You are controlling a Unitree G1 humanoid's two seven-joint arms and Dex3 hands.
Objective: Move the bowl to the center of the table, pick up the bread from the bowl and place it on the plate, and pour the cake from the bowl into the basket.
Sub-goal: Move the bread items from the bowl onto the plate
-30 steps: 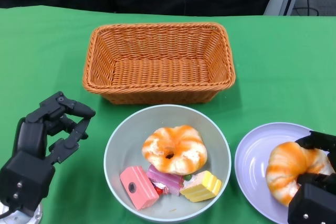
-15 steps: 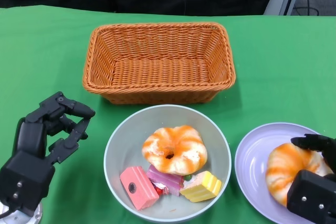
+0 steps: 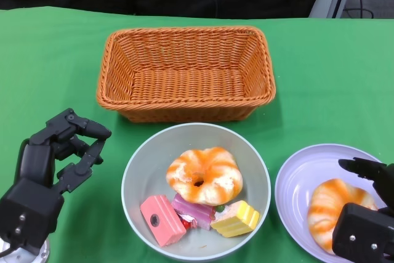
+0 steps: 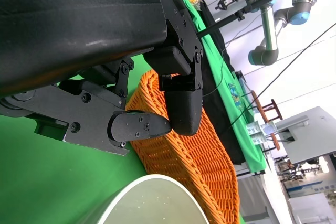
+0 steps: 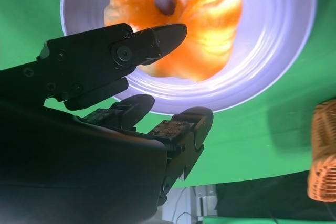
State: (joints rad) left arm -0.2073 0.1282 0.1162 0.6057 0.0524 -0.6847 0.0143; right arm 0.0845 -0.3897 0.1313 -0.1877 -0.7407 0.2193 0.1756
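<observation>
On the green table [image 3: 55, 60], your right hand [image 3: 368, 217] is letting go, fingers spreading off the bread [image 3: 332, 209], now lying on the plate [image 3: 301, 173] under it; your left hand [image 3: 49, 164] is idling empty beside the bowl [image 3: 148, 158].

The left hand [image 3: 52, 164] is matt black, built of blocky, angular segments with a boxy back that carries small pale screws; a sliver of silver forearm shows beneath it. The right hand [image 3: 367, 226] is the same black, with a square shell dotted by 2 light screw heads; in the right wrist view its fingers [image 5: 157, 39] end in smooth rounded tips, with round pivot screws and rough dark pads.
</observation>
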